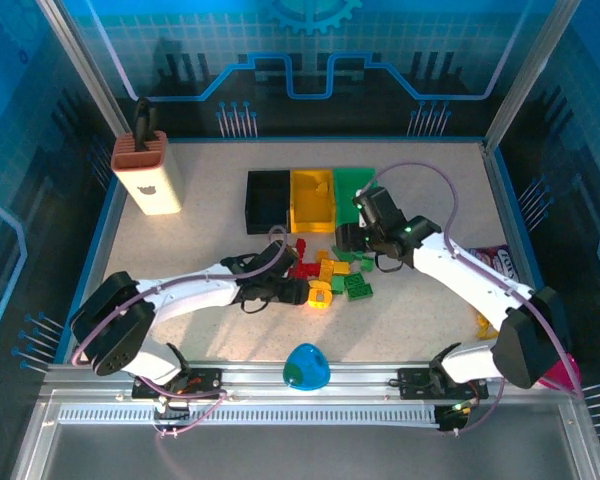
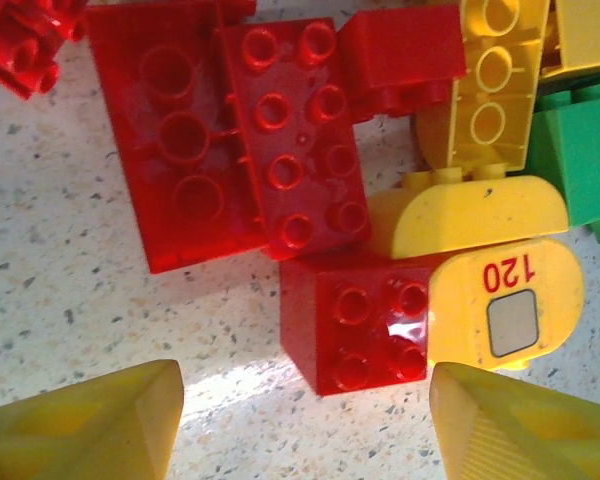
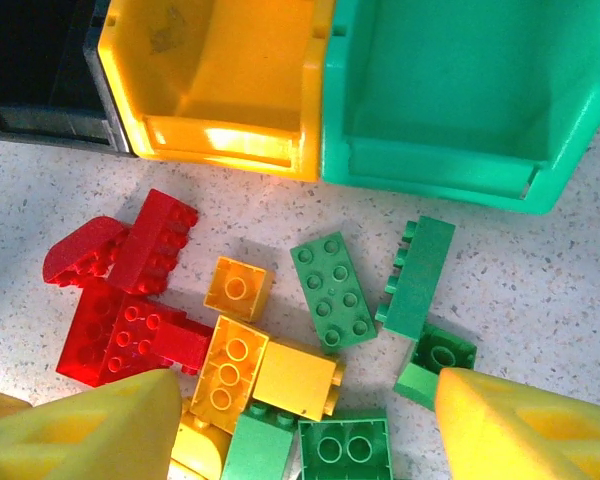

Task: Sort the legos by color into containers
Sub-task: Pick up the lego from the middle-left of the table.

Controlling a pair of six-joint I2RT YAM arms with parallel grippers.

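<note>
Reaching low, left pincer (image 2: 305,410) agape.

left pincer (image 2: 305,425) open | small red lego (image 2: 355,335) between tips | yellow piece marked 120 (image 2: 507,300) beside

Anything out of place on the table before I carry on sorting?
A snack packet lies at far right, partly under the right arm, well away from the pile in front of the bins. Nothing looks spilled or damaged.
</note>
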